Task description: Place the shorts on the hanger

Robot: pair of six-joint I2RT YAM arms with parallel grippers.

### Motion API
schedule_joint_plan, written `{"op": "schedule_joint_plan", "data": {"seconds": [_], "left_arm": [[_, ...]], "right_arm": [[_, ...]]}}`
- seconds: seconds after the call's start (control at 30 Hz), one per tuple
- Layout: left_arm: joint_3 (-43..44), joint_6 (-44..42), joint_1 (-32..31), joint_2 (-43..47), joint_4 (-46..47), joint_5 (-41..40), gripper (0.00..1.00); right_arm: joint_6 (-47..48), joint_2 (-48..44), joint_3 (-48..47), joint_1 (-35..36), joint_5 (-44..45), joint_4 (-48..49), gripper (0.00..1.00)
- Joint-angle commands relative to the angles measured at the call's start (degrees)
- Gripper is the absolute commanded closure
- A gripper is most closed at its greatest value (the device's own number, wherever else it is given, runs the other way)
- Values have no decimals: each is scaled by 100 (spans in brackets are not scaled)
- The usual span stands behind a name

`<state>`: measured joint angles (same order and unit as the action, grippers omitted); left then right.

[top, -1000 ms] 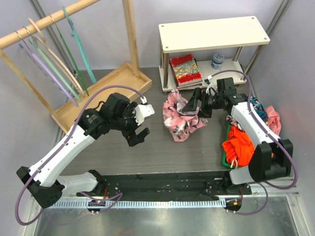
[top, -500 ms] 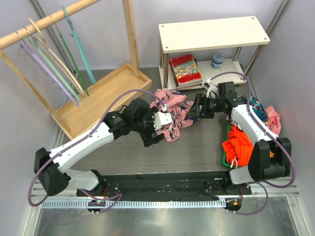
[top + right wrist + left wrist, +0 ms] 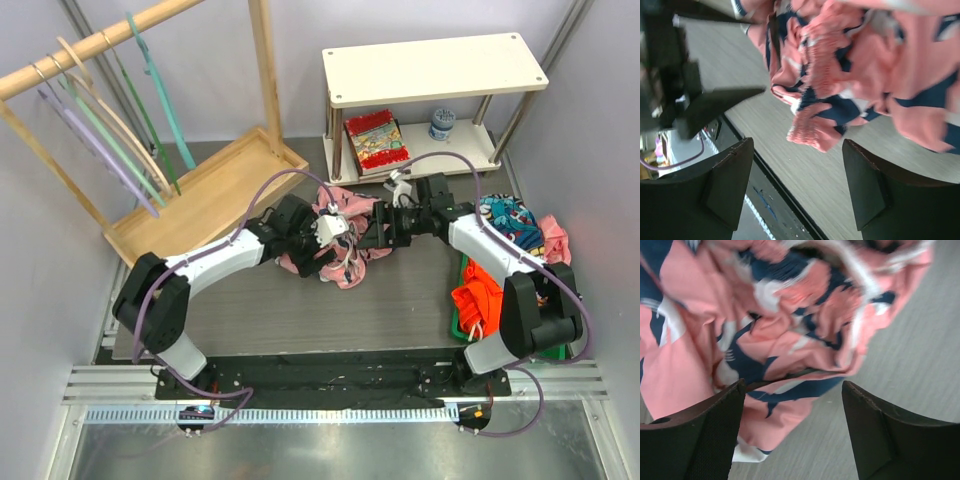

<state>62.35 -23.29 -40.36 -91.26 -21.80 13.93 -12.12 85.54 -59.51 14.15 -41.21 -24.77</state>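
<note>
The pink shorts (image 3: 350, 255) with navy and white shapes lie crumpled on the grey table's middle. My left gripper (image 3: 333, 240) is at their left side and my right gripper (image 3: 372, 234) at their right side. In the left wrist view the left gripper (image 3: 792, 432) is open, with the lower fold of the shorts (image 3: 770, 335) between its fingers, not clamped. In the right wrist view the right gripper (image 3: 797, 187) is open and the shorts (image 3: 855, 65) lie just beyond its fingertips. The teal hanger (image 3: 172, 120) hangs on the wooden rail at the far left.
Several other hangers hang on the wooden rack, which has a tray base (image 3: 215, 195). A white shelf (image 3: 430, 65) at the back holds a red book (image 3: 375, 140) and a small jar (image 3: 441, 122). An orange-red garment (image 3: 485, 295) and turquoise cloth (image 3: 510, 215) lie at the right.
My left arm has swung right and reached into the shorts' left side. My right gripper has moved left with the shorts, which now lie further left and more bunched.
</note>
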Motion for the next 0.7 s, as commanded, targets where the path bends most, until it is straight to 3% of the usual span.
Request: {"op": "schedule_joint_plan", "data": {"seconds": [0.0,0.07,0.1,0.17,0.2,0.27,0.3,0.53,0.67], "left_arm": [[120,-35,160,-251,414,-127,31],[111,-35,186,-322,274,-216,40],[128,-18,195,-365,203,-207,51],[172,-9,221,-366,-139,-216,63],[233,-9,230,-314,-305,-216,80],[278,-18,283,-182,-744,-311,100],[252,-27,326,45,-860,-312,100],[-372,-825,564,1626,-1783,57,100],[-163,-879,590,2059,-2345,364,100]], "right_arm": [[-203,216,71,403,-2,579,22],[-142,349,9,588,148,562,23],[-142,506,9,615,349,553,26],[-46,648,-17,615,491,500,38],[33,701,-61,615,543,404,59],[244,850,-245,580,711,36,86],[332,851,-307,554,702,-253,99],[1316,193,-859,264,624,-1265,99],[1826,-71,-1116,272,413,-1811,99]]}}
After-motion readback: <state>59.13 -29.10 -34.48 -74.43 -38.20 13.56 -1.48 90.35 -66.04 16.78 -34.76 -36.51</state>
